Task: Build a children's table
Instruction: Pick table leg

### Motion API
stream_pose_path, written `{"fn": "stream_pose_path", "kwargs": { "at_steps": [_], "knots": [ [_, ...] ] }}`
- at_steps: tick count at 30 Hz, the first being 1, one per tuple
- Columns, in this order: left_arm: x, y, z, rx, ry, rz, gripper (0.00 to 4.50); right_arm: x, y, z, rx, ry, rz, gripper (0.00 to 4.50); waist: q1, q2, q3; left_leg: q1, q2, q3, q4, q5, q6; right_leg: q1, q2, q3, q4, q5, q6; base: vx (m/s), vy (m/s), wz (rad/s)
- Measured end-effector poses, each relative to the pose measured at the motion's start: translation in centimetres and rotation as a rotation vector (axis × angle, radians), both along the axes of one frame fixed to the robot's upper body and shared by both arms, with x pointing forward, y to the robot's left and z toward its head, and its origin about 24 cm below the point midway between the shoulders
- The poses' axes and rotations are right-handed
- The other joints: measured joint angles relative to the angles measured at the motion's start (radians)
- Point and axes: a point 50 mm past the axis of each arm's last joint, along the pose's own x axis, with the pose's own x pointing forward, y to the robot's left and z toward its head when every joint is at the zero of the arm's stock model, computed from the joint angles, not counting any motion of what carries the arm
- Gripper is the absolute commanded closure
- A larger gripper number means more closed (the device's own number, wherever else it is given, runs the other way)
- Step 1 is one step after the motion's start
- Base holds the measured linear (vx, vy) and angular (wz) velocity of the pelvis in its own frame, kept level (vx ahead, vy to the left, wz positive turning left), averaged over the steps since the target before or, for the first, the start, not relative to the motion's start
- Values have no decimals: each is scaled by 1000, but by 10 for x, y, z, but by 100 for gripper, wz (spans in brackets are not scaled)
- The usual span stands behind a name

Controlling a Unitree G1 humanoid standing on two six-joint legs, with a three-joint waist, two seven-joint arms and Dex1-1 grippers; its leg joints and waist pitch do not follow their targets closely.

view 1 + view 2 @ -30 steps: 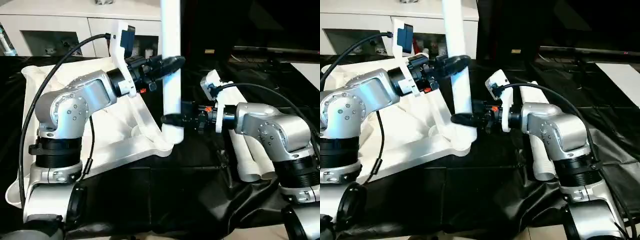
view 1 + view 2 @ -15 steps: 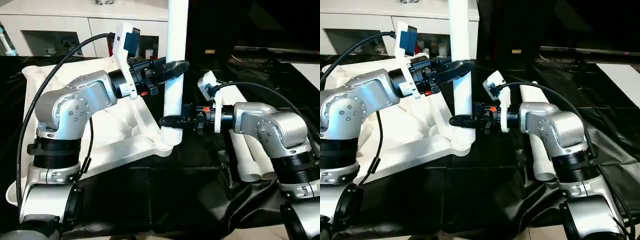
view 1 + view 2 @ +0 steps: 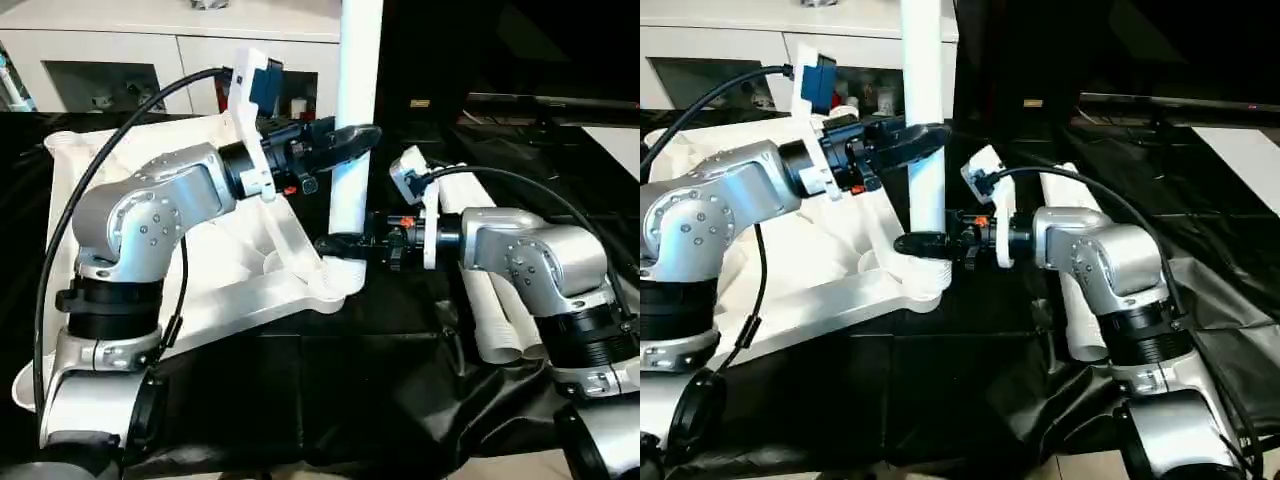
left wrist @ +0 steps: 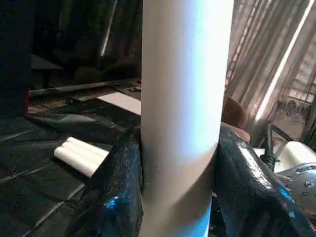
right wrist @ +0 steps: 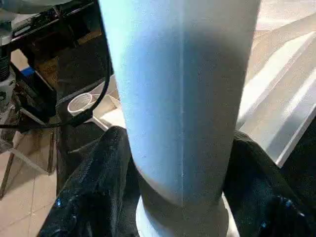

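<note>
With both the left gripper (image 3: 352,136) and the right gripper (image 3: 338,243) squeezing the leg (image 3: 357,120), keep it straight up and push it gently down into the corner socket (image 3: 342,272) of the table top (image 3: 150,290)

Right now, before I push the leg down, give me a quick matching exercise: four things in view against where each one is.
Things:
1. left gripper
2. right gripper
3. spare legs
4. tabletop

Places:
A. lying on the black cloth beside the right arm
B. around the upright leg, higher up
C. upside down under the left arm, ribs facing up
D. around the upright leg just above the corner socket

Pairs: 1-B, 2-D, 3-A, 4-C
</note>
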Motion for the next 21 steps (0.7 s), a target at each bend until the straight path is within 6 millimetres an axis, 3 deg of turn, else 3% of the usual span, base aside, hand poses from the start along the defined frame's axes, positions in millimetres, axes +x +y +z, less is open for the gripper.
{"fn": "stream_pose_path", "kwargs": {
  "at_steps": [3, 6, 21],
  "knots": [
    [0, 0, 0, 0, 0, -1, 271, 0, 0, -1, 2, 6, 0, 216, 0, 0, 0, 0, 0, 0, 0, 0, 0, 0, 0, 0, 0, 0, 0, 0, 0, 0],
    [0, 0, 0, 0, 1, -1, 271, 0, 1, -1, 5, 6, 3, 250, 0, 0, 0, 0, 0, 0, 0, 0, 0, 0, 0, 0, 0, 0, 0, 0, 0, 0],
    [0, 0, 0, -11, 0, 2, 271, 0, 5, -1, 22, -7, 2, 260, 0, 0, 0, 0, 0, 0, 0, 0, 0, 0, 0, 0, 0, 0, 0, 0, 0, 0]
  ]
}}
